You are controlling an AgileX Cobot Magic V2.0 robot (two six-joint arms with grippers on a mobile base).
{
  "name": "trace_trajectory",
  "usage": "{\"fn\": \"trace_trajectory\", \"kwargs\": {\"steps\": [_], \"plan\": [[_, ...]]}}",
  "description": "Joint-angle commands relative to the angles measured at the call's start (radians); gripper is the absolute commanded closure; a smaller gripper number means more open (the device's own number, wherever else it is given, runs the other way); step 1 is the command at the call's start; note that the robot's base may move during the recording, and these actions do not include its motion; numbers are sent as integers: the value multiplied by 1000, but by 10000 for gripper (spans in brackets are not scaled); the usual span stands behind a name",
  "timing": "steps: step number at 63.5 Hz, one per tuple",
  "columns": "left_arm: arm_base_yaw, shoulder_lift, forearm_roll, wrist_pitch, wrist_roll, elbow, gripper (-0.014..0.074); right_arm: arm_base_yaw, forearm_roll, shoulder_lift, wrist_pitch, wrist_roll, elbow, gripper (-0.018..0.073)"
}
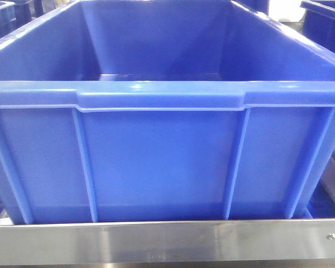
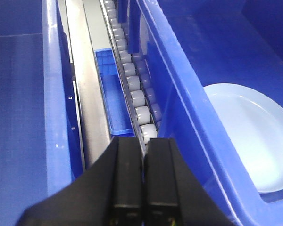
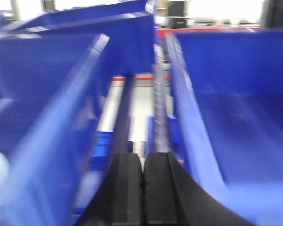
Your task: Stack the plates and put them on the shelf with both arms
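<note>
Inside blue crate [image 2: 188, 94], plate [image 2: 245, 136] near wall; left tool [image 2: 142, 188] closed.

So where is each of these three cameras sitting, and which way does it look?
Front view: faces the blue crate side-on, steel shelf below; no robot parts visible.
Left wrist: behind its shut fingers, looks along a roller track; a plate lies in the crate.
Right wrist: blurred, behind shut fingers, between crates.
Both wrist views share crate walls.
</note>
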Motion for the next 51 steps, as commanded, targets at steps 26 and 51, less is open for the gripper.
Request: {"fn": "trace_trajectory", "kwargs": {"steps": [26, 51], "plan": [[0, 4, -8, -85, -11, -29, 512, -56, -21, -31, -218, -12, 97, 510], [0, 4, -8, -85, -11, -29, 512, -56, -21, -31, -213, -12, 97, 510]]}}
